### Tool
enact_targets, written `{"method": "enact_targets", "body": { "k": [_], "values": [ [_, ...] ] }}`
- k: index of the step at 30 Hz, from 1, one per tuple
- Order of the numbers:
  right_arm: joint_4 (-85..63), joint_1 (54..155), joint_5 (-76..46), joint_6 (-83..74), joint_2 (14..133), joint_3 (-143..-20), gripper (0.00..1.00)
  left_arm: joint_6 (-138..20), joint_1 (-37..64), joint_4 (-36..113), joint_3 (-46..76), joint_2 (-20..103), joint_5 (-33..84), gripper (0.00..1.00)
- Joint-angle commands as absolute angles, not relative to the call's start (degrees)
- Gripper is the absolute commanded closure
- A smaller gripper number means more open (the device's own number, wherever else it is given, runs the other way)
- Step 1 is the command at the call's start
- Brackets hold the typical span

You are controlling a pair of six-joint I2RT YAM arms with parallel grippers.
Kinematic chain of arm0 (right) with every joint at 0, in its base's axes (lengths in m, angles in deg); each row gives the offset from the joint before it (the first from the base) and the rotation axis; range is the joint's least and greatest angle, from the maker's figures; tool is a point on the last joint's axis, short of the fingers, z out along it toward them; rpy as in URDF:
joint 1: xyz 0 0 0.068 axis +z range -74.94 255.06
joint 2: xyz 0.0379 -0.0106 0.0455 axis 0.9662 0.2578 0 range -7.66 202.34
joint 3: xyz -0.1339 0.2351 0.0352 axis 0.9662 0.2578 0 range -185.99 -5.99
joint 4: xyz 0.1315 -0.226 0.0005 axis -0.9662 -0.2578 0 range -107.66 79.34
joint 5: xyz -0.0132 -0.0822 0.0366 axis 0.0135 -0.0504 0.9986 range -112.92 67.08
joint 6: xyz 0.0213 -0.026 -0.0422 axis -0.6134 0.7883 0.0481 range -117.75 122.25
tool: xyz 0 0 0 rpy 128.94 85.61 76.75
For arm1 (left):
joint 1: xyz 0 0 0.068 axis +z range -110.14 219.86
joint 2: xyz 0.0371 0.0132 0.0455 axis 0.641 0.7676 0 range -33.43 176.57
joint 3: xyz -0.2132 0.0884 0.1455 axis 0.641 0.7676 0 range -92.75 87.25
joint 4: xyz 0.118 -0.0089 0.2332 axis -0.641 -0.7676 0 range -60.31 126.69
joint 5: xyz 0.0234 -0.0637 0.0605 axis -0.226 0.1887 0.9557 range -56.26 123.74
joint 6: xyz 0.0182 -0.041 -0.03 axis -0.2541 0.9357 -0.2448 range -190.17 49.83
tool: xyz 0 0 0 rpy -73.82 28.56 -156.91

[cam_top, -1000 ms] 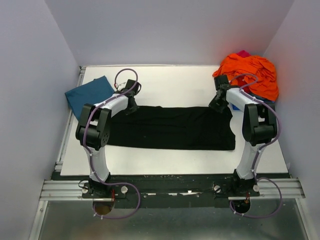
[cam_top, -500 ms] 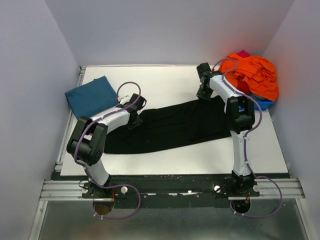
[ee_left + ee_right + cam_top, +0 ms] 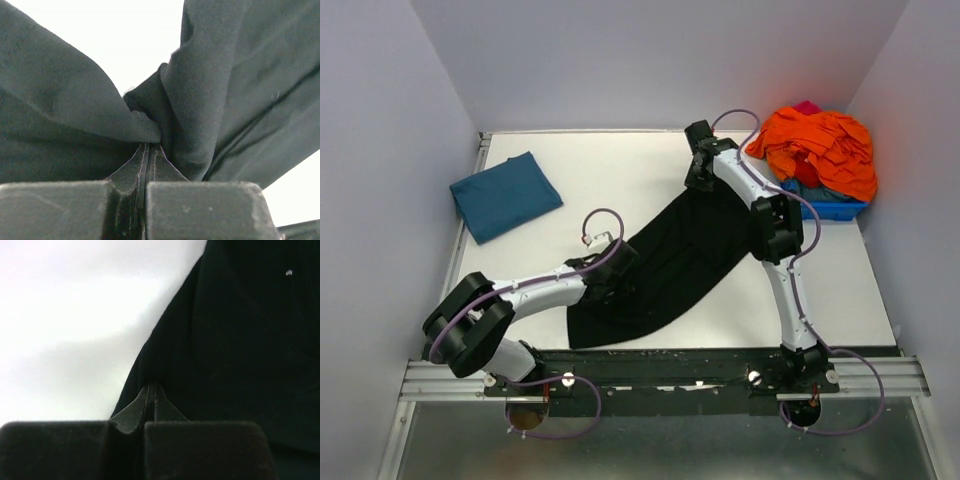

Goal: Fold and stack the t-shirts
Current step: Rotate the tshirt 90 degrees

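My left claw (image 3: 617, 268) is closed tight on the black t-shirt (image 3: 685, 250). In the left wrist view the two fingers (image 3: 131, 170) are pressed together, and a bunch of dark cloth is pinched between their tips, with folds going out to both sides. My right claw (image 3: 698, 178) is also clamped on the same shirt. In the right wrist view its fingers (image 3: 131, 415) meet on the edge of the cloth, with the white table (image 3: 75, 315) behind.

The black t-shirt lies on the table (image 3: 620, 165) as a long diagonal band. It goes from my right claw at the far side, right of the middle, down to the near edge, left of the middle. My left claw holds it on its left edge, near the lower end. The cloth is wrinkled along its length.

The teal t-shirt (image 3: 506, 195) lies folded and flat at the far left corner of the table, well apart from the black one. At the far right corner, a heap of orange clothes (image 3: 823, 145) sits on a blue bin (image 3: 832, 209).
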State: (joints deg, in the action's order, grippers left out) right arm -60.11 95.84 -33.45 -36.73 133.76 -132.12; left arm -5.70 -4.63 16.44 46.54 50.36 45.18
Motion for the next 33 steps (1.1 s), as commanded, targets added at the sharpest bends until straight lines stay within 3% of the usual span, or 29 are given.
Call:
{"method": "enact_targets", "body": {
  "k": [1, 6, 11, 13, 16, 19, 20, 22, 24, 25, 29, 33],
  "values": [
    [-57.0, 99.8, -23.4, -37.3, 139.7, -140.5, 0.99, -3.0, -9.4, 12.1, 53.2, 48.3, 31.6, 1.0],
    [-49.4, 101.1, -13.1, -37.6, 142.0, -144.5, 0.99, -9.8, -6.4, 7.4, 48.2, 41.2, 38.2, 1.0],
    [-44.2, 101.0, -10.8, -34.8, 138.2, -146.4, 0.99, -20.6, 6.0, 5.6, 42.4, 38.2, 32.5, 0.97],
    [-41.7, 100.8, -9.4, -31.6, 134.4, -144.3, 0.86, -23.9, 8.6, 5.4, 40.1, 37.7, 32.8, 0.93],
    [-36.6, 100.1, -9.9, -28.3, 124.5, -133.7, 0.68, -28.1, 11.8, 5.5, 36.7, 38.9, 32.4, 0.88],
    [-32.5, 99.0, -12.6, -28.7, 114.2, -121.4, 0.65, -30.4, 15.0, 10.6, 35.0, 42.6, 29.6, 0.84],
    [-31.4, 98.3, -12.7, -29.5, 111.0, -116.9, 0.64, -30.8, 15.8, 14.0, 34.7, 44.2, 28.0, 0.78],
    [-29.3, 96.8, -12.7, -32.0, 105.3, -107.7, 0.61, -31.3, 16.6, 19.3, 33.1, 47.1, 27.0, 0.54],
    [-26.8, 95.9, -12.8, -34.4, 99.2, -94.6, 0.49, -32.1, 16.9, 23.2, 30.6, 50.3, 27.3, 0.29],
    [-24.8, 95.8, -13.5, -35.2, 95.8, -89.4, 0.48, -32.7, 17.1, 25.0, 29.0, 51.8, 27.5, 0.25],
    [-22.1, 94.8, -18.2, -36.9, 85.1, -72.6, 0.38, -34.8, 18.2, 28.1, 19.9, 60.6, 23.5, 0.22],
    [-22.0, 90.9, -16.5, -37.4, 78.4, -63.1, 0.32, -35.7, 19.3, 26.0, 12.1, 69.0, 21.9, 0.28]
  ]
}}
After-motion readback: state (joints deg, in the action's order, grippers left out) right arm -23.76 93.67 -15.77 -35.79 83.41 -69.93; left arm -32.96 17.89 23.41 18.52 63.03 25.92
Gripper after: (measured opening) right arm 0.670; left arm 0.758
